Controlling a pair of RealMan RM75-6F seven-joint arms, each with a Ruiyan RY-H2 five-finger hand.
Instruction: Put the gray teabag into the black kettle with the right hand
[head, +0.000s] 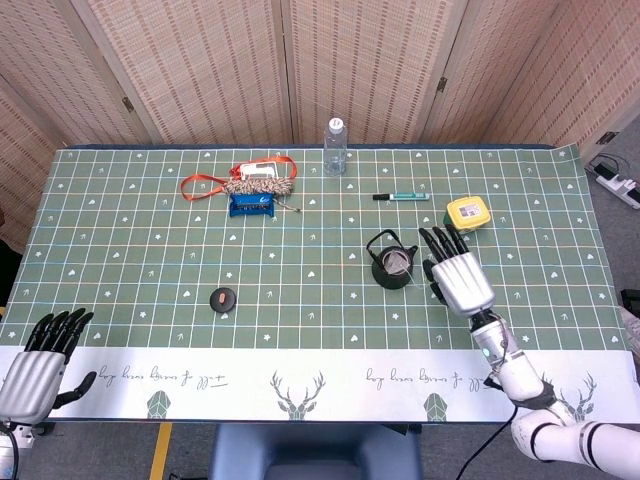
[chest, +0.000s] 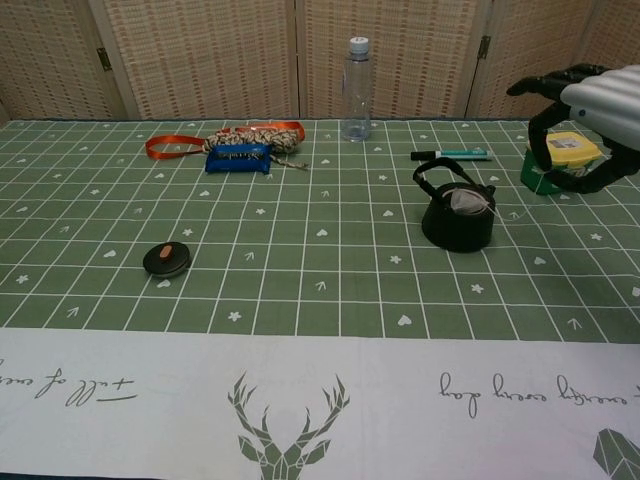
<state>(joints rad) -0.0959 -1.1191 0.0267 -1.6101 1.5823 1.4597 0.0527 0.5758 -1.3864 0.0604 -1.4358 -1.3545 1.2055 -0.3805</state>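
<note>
- Gray teabag (head: 398, 262) lies inside black kettle (chest: 457, 218).
- Right hand (head: 458, 279) just right of kettle, fingers (head: 438, 243) spread, empty.
- Left hand (head: 35, 365) far left of kettle, fingers apart, empty.

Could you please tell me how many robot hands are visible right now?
2. The right hand hovers just right of the black kettle, fingers spread and empty. The left hand rests at the table's near-left edge, also empty.

A staged indoor test room: woven rattan folding screens (head: 200, 70) back a table under a green grid-patterned cloth with white deer print (chest: 300, 290).
</note>
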